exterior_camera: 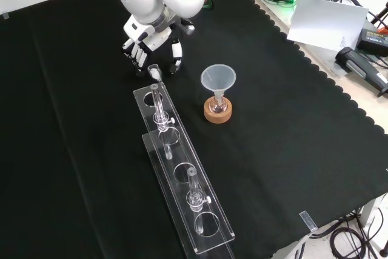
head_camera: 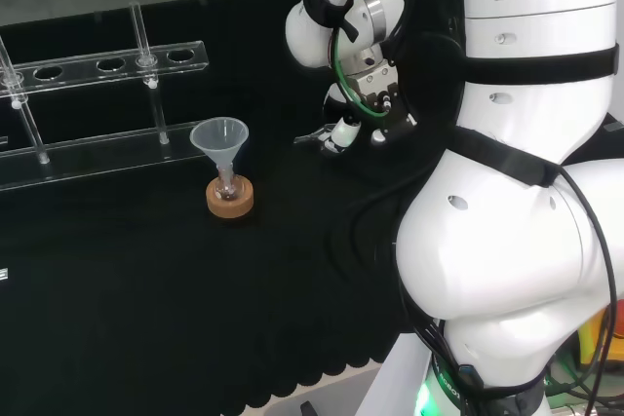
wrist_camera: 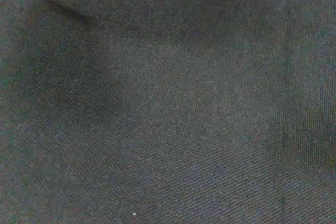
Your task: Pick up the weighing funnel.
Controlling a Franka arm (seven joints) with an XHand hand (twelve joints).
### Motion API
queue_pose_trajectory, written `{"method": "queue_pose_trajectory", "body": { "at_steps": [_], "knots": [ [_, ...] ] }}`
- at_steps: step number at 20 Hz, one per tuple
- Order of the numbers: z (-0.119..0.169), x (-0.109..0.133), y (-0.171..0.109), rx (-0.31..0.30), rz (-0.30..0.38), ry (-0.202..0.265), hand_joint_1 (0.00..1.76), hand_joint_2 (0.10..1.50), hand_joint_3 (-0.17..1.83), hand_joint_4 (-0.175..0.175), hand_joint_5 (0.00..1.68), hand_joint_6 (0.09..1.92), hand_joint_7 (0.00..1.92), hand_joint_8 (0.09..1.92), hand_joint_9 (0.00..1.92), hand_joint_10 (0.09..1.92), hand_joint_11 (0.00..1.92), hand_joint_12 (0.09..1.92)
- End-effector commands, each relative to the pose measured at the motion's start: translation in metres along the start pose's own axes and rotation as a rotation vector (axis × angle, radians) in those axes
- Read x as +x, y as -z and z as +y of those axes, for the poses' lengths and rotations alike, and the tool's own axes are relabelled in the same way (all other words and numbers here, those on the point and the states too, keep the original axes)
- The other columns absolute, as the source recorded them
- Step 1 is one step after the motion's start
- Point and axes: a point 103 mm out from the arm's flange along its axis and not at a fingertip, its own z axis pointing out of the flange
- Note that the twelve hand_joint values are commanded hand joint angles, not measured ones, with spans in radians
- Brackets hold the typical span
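The weighing funnel (exterior_camera: 154, 72) is a small clear piece lying on the black cloth, just off the far end of the clear rack; in the head view the weighing funnel (head_camera: 310, 138) is a thin grey sliver. The black and white hand (exterior_camera: 148, 47) hangs low over the cloth right behind it, fingers (exterior_camera: 137, 53) pointing down on one side and thumb (exterior_camera: 176, 62) on the other. The funnel lies at their tips, and I see nothing curled round it. In the head view the hand (head_camera: 346, 129) sits just right of the sliver. The wrist view has close black cloth.
The big funnel (exterior_camera: 218, 80) stands in a small flask on a cork ring (exterior_camera: 217, 112), to the right of the hand in the front view. A long clear tube rack (exterior_camera: 182, 174) with a few tubes runs from the weighing funnel toward the front edge. The arm's white links (head_camera: 517, 192) stand at the head view's right.
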Motion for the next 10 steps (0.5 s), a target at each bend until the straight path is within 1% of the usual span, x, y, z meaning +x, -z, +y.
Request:
{"method": "queue_pose_trajectory", "body": {
  "at_steps": [1, 10],
  "knots": [
    [0.0003, 0.0001, -0.0017, 0.001, 0.014, -0.005, 0.69, 0.58, 0.57, 0.023, 0.68, 0.09, 0.81, 0.60, 0.62, 0.59, 0.00, 1.49],
    [0.0035, 0.0047, -0.0048, 0.003, 0.040, -0.007, 0.70, 0.58, 0.57, 0.024, 0.70, 0.09, 0.83, 0.61, 0.65, 0.57, 0.00, 1.50]
  ]
}}
